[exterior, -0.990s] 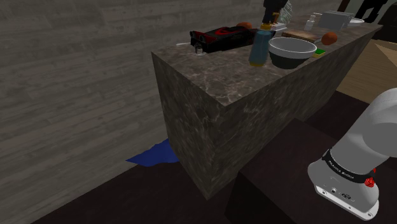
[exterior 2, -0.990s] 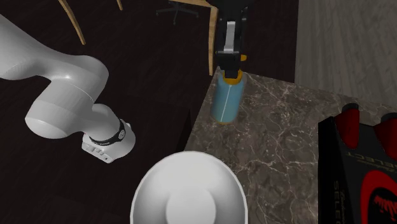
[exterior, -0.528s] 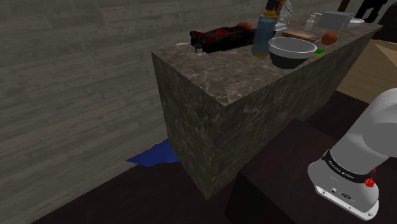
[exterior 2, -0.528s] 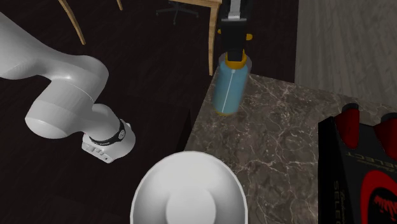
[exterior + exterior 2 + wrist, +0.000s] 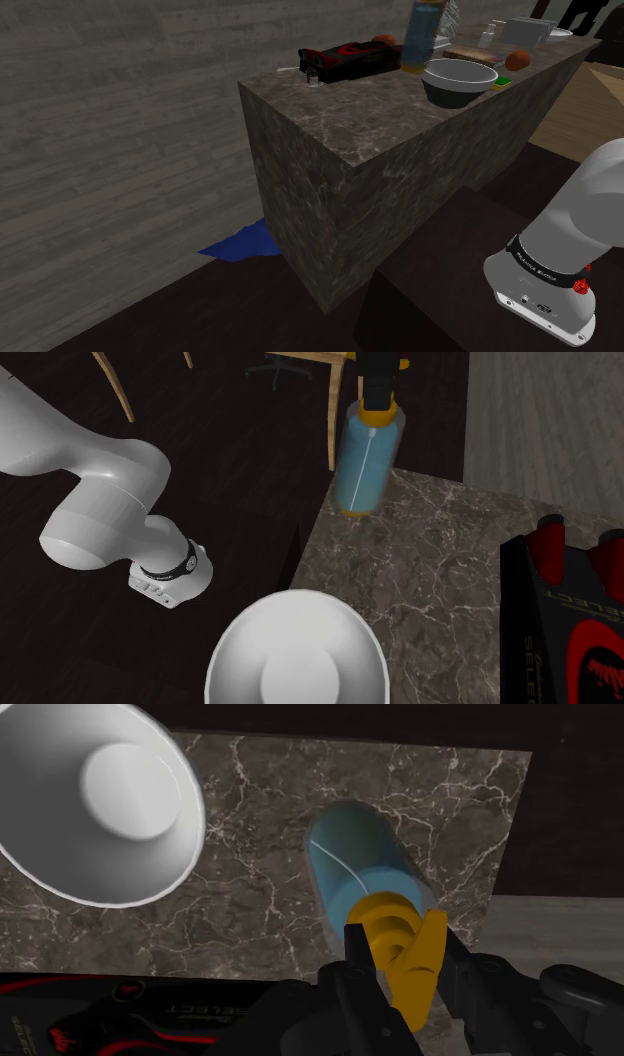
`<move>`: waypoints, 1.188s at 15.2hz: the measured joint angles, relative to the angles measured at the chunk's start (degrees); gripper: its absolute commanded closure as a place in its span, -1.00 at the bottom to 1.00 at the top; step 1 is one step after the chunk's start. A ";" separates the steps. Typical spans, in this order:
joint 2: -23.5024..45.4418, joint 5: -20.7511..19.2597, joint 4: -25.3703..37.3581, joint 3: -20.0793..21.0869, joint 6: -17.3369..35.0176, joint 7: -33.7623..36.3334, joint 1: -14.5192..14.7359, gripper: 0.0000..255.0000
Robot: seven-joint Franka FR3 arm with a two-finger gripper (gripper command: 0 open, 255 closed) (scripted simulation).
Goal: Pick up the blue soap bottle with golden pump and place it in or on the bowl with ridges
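The blue soap bottle (image 5: 365, 462) with its golden pump (image 5: 400, 944) hangs clear above the marble counter (image 5: 440, 572), near the counter's corner. My gripper (image 5: 378, 382) is shut on the pump from above; in the wrist view the two black fingers (image 5: 362, 954) clasp the gold top of the bottle (image 5: 350, 869). In the shoulder view the bottle (image 5: 424, 38) floats just to the left of the bowl (image 5: 460, 80). The bowl (image 5: 297, 652) is white, round and empty, and sits on the counter beside the bottle (image 5: 100, 794).
A black and red box (image 5: 345, 58) lies on the counter to one side of the bottle (image 5: 570, 622). Beyond the bowl sit an orange (image 5: 517, 60), a green sponge (image 5: 500, 82) and a white box (image 5: 525, 32). A blue cloth (image 5: 240, 243) lies on the floor.
The gripper has risen with the bottle: a second ago the bottle stood on the counter, now it hangs well above it. The bowl has not moved.
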 measured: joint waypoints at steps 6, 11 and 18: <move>2.77 -0.07 7.16 -0.61 -4.43 -0.48 -0.15 1.00; 4.79 -0.88 12.80 -5.42 -8.41 -6.72 -1.76 1.00; 10.77 -0.89 25.43 -13.71 -15.74 -17.38 -4.46 1.00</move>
